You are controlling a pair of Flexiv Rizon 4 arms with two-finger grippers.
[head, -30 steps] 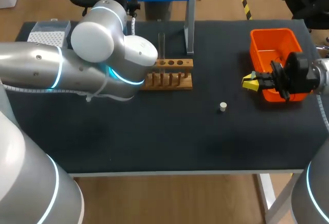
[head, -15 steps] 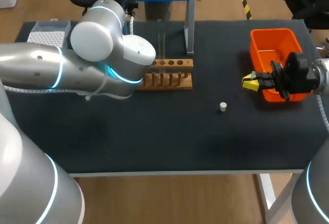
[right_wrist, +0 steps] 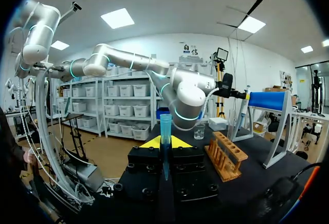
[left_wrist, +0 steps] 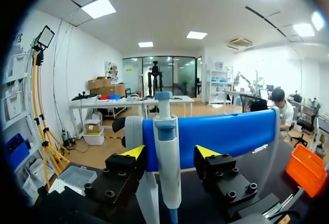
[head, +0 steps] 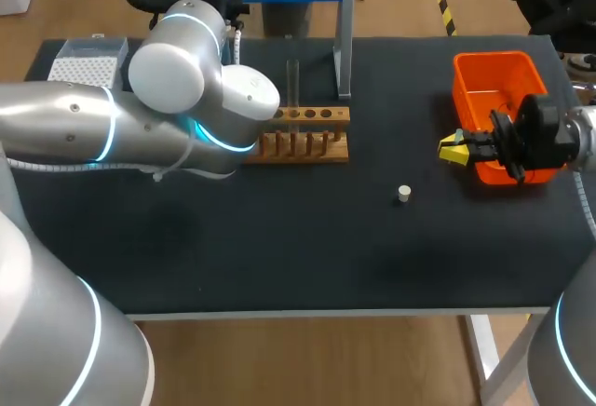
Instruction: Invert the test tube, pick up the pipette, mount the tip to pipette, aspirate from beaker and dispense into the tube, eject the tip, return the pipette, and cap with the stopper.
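**One wide, one clamped**

Head view: the test tube (head: 292, 80) stands upright at the wooden rack (head: 307, 136), centre. The stopper (head: 403, 194) lies to its lower right. Our right gripper (head: 453, 148) sits beside the orange bin (head: 498, 75), at right.
Left wrist view: our left gripper (left_wrist: 169, 153) is spread wide, the pipette (left_wrist: 167, 167) between its fingers, untouched.
Right wrist view: our fingers clamp a blue tip (right_wrist: 165, 126).

The pipette (left_wrist: 167, 154) hangs on the blue stand (left_wrist: 226, 133) between the parted jaws.

No writing can be read on the pipette (left_wrist: 167, 152) or the table (head: 307, 257). A faint mark on the left arm (head: 251, 99) is illegible.
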